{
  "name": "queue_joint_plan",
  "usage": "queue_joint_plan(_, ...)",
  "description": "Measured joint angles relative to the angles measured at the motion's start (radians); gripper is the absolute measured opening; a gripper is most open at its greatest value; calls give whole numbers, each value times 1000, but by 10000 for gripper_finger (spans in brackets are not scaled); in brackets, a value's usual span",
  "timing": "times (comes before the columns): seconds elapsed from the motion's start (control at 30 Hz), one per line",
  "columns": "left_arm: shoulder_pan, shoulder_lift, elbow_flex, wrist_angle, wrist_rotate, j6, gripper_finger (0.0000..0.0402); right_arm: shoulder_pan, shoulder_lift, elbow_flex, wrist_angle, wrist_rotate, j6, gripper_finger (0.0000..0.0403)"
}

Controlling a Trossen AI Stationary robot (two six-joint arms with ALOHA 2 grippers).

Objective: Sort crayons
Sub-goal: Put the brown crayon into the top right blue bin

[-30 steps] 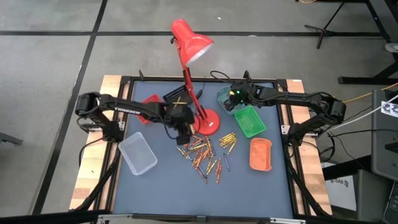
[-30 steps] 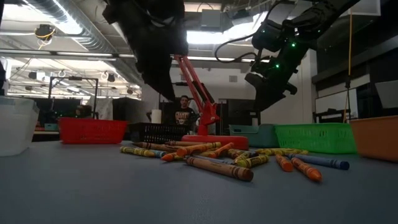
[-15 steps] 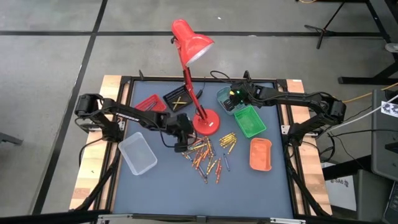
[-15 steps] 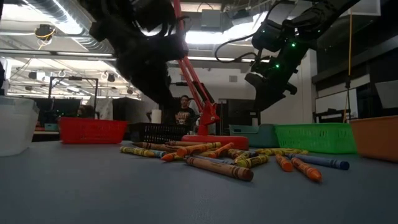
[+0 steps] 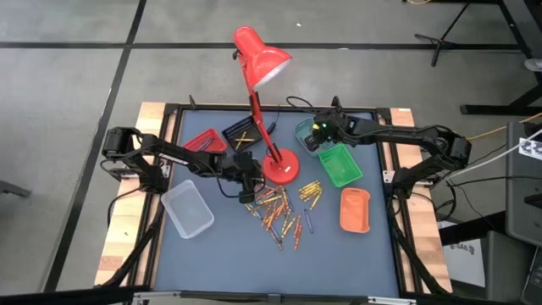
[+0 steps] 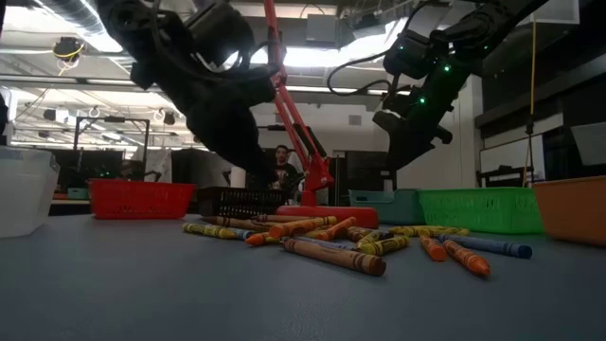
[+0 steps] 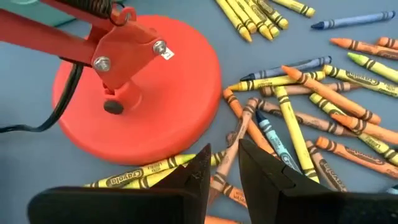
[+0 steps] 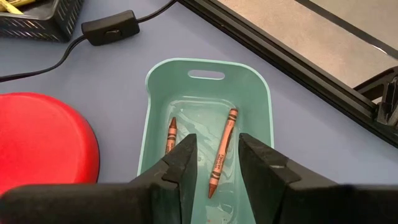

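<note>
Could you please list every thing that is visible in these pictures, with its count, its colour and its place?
crayons: dozens, mostly orange and yellow, loose pile at table centre
teal tray: one, back right, holds two orange-brown crayons
green tray: one, right of lamp base
orange tray: one, right side
red tray: one, back left
black tray: one, back, yellow crayons inside
clear tray: one, front left
desk lamp: one, red, base at back centre
person: one, in the room behind
left gripper: open, above pile beside lamp base
right gripper: open, empty, over teal tray
</note>
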Motion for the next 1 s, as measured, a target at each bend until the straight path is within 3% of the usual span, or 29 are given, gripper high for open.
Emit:
queue_joint_plan(0.4,7,47,-4,83,17,0,66,0,0,0,2,0,0,115)
queue_joint_plan(1.0,9,107,-4,75,16,52,66,0,0,0,2,0,0,115)
